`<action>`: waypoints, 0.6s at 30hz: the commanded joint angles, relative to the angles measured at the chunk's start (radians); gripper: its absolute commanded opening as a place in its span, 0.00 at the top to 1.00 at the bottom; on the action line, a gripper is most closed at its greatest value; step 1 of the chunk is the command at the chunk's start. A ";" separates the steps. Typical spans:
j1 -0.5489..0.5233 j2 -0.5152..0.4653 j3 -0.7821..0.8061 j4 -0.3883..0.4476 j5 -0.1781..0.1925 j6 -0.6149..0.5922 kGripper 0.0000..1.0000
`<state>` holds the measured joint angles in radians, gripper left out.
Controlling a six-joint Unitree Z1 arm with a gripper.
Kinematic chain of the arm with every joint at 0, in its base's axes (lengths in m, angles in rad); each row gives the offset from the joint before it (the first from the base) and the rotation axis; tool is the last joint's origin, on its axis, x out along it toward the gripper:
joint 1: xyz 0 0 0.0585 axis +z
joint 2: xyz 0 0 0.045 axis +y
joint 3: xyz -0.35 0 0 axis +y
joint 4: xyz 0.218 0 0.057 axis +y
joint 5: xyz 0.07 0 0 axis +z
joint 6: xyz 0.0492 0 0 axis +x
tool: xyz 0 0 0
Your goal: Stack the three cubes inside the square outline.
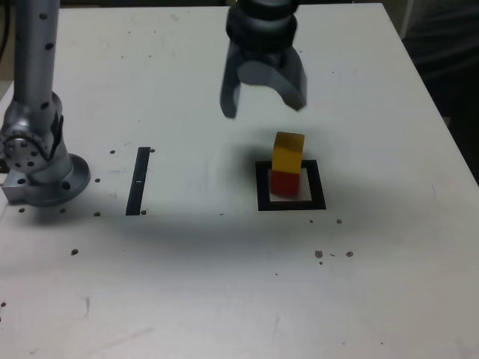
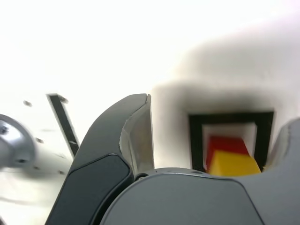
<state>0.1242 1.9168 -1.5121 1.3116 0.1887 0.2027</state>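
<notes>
A yellow cube (image 1: 288, 152) rests on a red cube (image 1: 283, 182), and the red one stands inside the black square outline (image 1: 262, 188) with its pale centre. The yellow cube sits slightly askew on top. My gripper (image 1: 263, 97) hangs above and a little behind the stack, jaws spread wide and holding nothing. In the wrist view the yellow cube (image 2: 233, 164) and red cube (image 2: 226, 144) show between the jaws, framed by the square outline (image 2: 196, 140). The green cube is out of view.
A narrow black strip (image 1: 138, 180) lies on the white table to the exterior view's left of the outline. The arm's grey base (image 1: 34, 161) stands at the far left. Small dark specks dot the tabletop.
</notes>
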 commanded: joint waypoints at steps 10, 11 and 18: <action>0.210 0.067 -0.141 0.010 0.021 0.239 0.00; 0.230 0.077 -0.153 0.010 0.016 0.246 0.00; 0.349 0.127 -0.245 0.006 0.020 0.341 0.00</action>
<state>0.4504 2.0305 -1.7363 1.3186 0.2007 0.5170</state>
